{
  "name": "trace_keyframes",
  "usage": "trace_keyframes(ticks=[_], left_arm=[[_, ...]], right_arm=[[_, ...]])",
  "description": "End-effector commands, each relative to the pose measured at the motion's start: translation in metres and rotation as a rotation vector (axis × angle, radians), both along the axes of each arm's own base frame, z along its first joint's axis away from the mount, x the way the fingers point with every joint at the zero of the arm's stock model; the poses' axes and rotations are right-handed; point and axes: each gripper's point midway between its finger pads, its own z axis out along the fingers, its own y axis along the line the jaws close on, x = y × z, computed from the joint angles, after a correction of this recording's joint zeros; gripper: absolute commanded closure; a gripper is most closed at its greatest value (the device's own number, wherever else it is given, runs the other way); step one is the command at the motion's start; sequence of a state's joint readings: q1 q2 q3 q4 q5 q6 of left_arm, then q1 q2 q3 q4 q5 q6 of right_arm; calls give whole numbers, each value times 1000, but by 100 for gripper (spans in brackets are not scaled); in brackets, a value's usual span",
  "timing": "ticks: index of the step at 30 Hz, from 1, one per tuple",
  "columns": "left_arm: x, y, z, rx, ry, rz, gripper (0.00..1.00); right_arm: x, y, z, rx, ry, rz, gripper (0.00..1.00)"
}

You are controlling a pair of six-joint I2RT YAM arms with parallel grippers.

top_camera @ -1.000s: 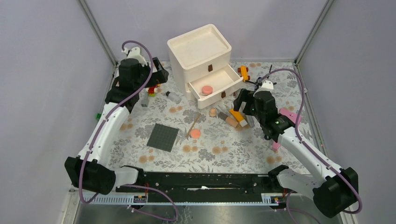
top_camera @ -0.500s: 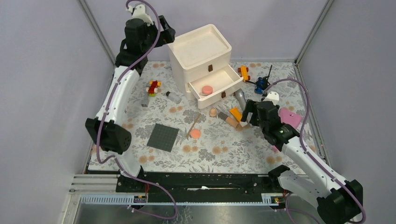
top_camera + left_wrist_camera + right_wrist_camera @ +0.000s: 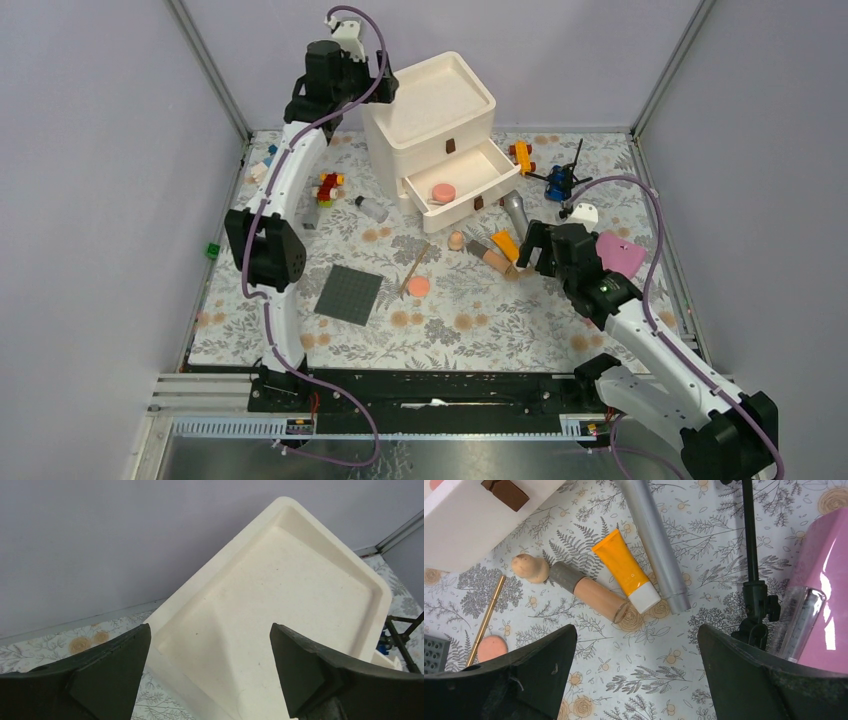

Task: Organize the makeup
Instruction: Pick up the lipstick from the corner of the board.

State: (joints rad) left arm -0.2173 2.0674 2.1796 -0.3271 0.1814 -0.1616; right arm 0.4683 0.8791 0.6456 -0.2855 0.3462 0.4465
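Note:
The makeup lies loose on the floral mat in front of a white drawer unit (image 3: 430, 110). An orange tube (image 3: 625, 571), a silver-grey tube (image 3: 656, 540) and a dark-capped beige tube (image 3: 589, 591) lie together just ahead of my right gripper (image 3: 636, 640), which is open and holds nothing. A thin brush (image 3: 486, 619) and a salmon-pink disc (image 3: 492, 648) lie to their left. Another pink disc (image 3: 443, 192) sits in the open lower drawer. A black-capped clear bottle (image 3: 372, 208) lies left of the drawer. My left gripper (image 3: 210, 645) is open, raised over the unit's tray top (image 3: 280, 595).
A dark grey baseplate (image 3: 349, 294) lies at the mat's near left. Toy bricks (image 3: 327, 187), an orange toy car (image 3: 522, 156) and a black-and-blue stand (image 3: 560, 180) sit around the unit. A pink object (image 3: 620, 254) lies by my right arm, a beige sponge (image 3: 530, 568) near the drawer.
My left arm has risen and swung right, from the mat's back left to the top of the drawer unit. The right gripper has drawn back a little from the tubes.

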Motion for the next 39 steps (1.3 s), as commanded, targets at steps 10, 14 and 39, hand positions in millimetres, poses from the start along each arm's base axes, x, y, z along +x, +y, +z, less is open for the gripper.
trace_keyframes(ticks=[10,14,39], left_arm=[[22,10,12,101,-138,-42,1],[28,10,4,112,-140,-52,1],[39,-2,-60,52,-57,-181,22]], right_arm=[[0,8,-8,47,19,9,2],[0,8,-10,44,25,7,2],[34,15,27,-39,-14,36,1]])
